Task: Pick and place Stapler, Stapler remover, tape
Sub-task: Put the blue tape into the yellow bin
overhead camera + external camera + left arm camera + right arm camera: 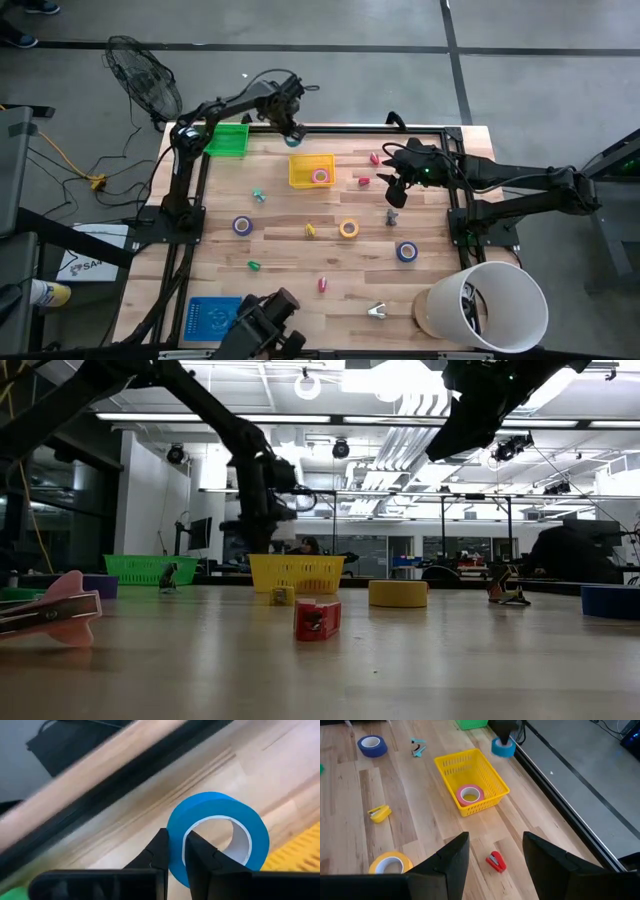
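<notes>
My left gripper (291, 136) is at the table's far edge, between the green basket (226, 138) and the yellow basket (312, 170), and is shut on a blue tape roll (220, 832). The right wrist view shows that roll (503, 747) below the dark fingers. A pink tape roll (469, 794) lies in the yellow basket. My right gripper (492, 852) hovers open over the table's right half, above a small red stapler (495, 862). Purple-blue (243, 225), yellow (348, 228) and blue (407, 251) tape rolls lie flat on the boards. My left gripper pinches the blue roll's wall (176, 827) with one finger (202, 855) inside the ring's open centre and the other (159, 851) outside. The fingers come from above, pointing steeply down. The roll hangs tilted from the fingertips, well above the table boards.
A white bucket (495, 305) stands at the near right and a blue basket (213, 318) at the near left. Small pieces are scattered mid-table: a yellow stapler (379, 813), a teal remover (418, 747), red staplers (370, 170), a silver remover (377, 312). A black rail (150, 765) edges the far side.
</notes>
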{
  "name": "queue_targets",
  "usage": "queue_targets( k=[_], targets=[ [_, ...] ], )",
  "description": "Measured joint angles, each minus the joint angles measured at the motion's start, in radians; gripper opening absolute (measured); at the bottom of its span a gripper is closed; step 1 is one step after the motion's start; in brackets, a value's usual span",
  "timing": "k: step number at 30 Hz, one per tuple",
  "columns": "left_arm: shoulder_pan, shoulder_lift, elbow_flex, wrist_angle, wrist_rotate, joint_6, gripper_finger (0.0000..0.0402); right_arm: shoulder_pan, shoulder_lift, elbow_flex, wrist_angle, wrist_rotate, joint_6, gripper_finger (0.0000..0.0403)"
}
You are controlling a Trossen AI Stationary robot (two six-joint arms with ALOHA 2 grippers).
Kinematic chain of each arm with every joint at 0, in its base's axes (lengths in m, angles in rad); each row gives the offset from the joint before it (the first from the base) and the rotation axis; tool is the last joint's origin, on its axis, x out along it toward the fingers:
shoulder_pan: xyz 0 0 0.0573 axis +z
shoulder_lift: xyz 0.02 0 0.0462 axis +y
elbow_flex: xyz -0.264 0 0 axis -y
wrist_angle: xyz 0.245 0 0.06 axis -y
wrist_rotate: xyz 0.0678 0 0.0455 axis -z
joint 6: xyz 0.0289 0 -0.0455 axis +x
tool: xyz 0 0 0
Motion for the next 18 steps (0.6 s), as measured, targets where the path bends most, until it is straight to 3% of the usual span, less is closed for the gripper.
queue_targets(
  k=[6, 12, 18],
  targets=[
    [-0.06, -0.006, 0.132, -0.167, 0.062, 0.125, 0.0029, 0.0, 0.0, 0.0, -0.002, 0.004, 0.0, 0.0176],
    [-0.198, -0.005, 0.159, -0.174, 0.003, 0.168, 0.0029, 0.0, 0.0, 0.0, -0.003, 0.008, 0.0, 0.0176],
    [-0.256, -0.004, 0.142, -0.189, -0.05, 0.156, 0.0029, 0.0, 0.0, 0.0, -0.007, 0.008, 0.004, 0.0176]
  ],
)
